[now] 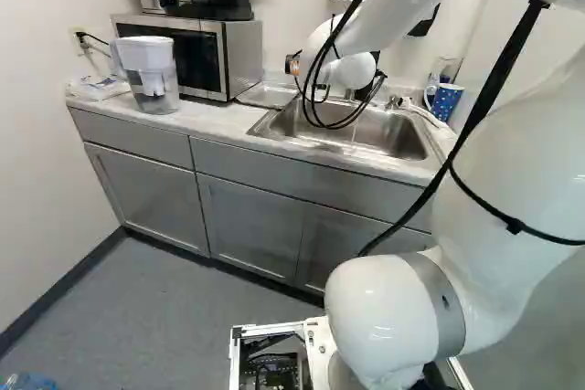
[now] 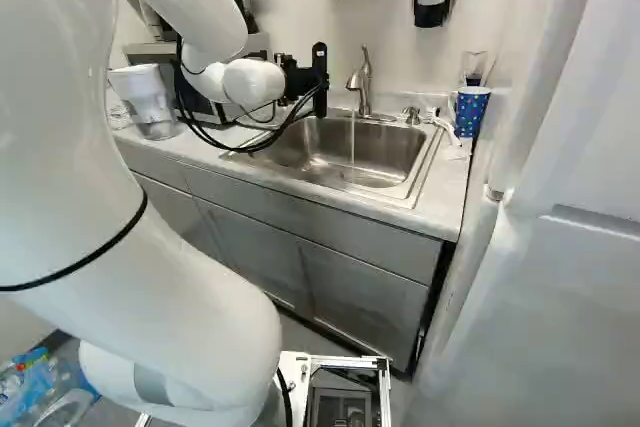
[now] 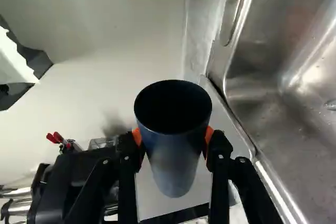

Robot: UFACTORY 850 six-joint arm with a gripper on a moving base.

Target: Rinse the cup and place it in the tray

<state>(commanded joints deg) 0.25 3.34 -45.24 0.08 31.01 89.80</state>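
Brushed steel shapes the sink [image 1: 388, 134] near the pale countertop's [image 1: 215, 121] right end, left base view. Right base view: water [image 2: 352, 137] threads from the curved faucet [image 2: 365, 87] near the gripper [image 2: 300, 77]. Wrist view: its orange pads [image 3: 209, 136] clasp the smooth, tapering blue cup [image 3: 175, 153] beside the sink's rim.
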